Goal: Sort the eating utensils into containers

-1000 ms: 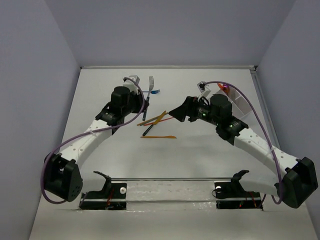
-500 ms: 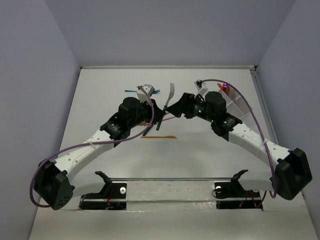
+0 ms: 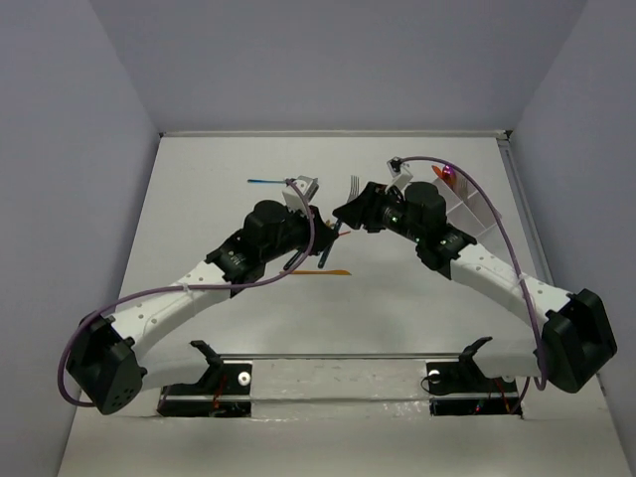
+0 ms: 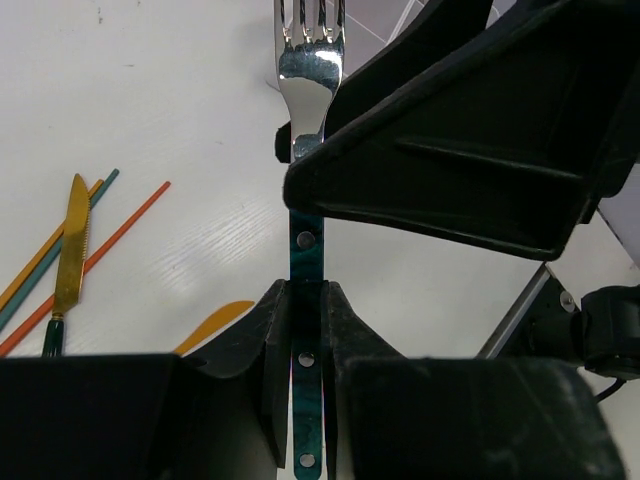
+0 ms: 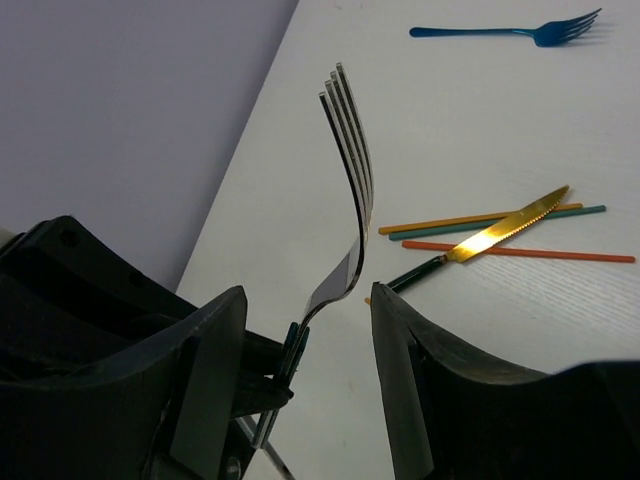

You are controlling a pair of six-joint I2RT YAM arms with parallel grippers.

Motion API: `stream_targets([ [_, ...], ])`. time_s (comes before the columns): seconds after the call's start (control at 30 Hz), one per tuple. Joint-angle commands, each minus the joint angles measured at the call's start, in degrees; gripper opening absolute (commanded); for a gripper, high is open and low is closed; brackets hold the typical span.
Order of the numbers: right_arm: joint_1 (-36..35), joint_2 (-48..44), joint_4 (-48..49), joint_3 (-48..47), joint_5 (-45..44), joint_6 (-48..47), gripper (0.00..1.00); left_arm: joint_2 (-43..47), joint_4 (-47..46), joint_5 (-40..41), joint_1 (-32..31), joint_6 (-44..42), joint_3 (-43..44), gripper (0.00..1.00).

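Left gripper stays clenched on the teal handle of the slim silver fork, now carried roughly level above the middle of the white table. Right gripper has swung in, jaws narrowing yet clear of its neck. This seems a handover toward the clear divided plastic box, mostly hidden behind that arm.

Both my arms reach forward and lean inward, the wrists nearly meeting over the middle of the table. My left gripper is clamped tight on the handle of a fork. My right gripper faces it, jaws parted, a finger on each side of the fork without touching.
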State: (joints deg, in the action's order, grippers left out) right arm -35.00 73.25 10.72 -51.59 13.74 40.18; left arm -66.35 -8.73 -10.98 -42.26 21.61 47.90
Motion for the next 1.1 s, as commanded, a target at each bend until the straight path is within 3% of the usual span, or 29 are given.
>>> stream_targets([
  [0.0,-0.59,1.63,3.6,0.0,-0.03,1.38,0.57,-0.01,-4.62,-0.79,-0.98,0.1,1.58,0.0],
  [0.23,-1.11,1.81,3.61,0.61,-0.2,2.27,0.51,-1.15,-8.93,0.26,-1.51,0.98,2.11,0.0],
  [0.37,-1.12,1.01,3.52,1.67,-0.9,2.53,0.4,-2.03,-10.16,0.09,-2.04,1.07,2.81,0.0],
  [0.47,-1.12,0.58,3.17,1.93,-1.61,2.71,0.16,-2.99,-10.25,-0.27,-2.04,0.89,3.51,0.0],
  [0.57,-1.12,-0.13,2.9,2.29,-2.66,3.06,0.0,-3.17,-10.17,0.08,-2.56,0.89,3.52,0.0],
  [0.67,-1.12,-1.88,2.38,2.46,-5.9,2.8,0.0,-2.56,-9.38,0.44,-3.09,1.07,3.52,0.24],
  [0.7,-1.12,-2.32,0.98,2.03,-6.78,2.36,0.0,-2.21,-8.94,0.52,-3.09,0.98,3.52,0.39],
  [0.97,0.45,-6.28,-6.32,-4.83,-20.41,-4.49,0.0,6.04,-3.49,2.81,-4.15,0.02,1.32,0.67],
  [1.07,4.66,-7.77,-9.3,-5.71,-23.83,-6.78,0.0,10.51,-0.16,3.51,-4.15,-0.86,0.09,0.9],
])
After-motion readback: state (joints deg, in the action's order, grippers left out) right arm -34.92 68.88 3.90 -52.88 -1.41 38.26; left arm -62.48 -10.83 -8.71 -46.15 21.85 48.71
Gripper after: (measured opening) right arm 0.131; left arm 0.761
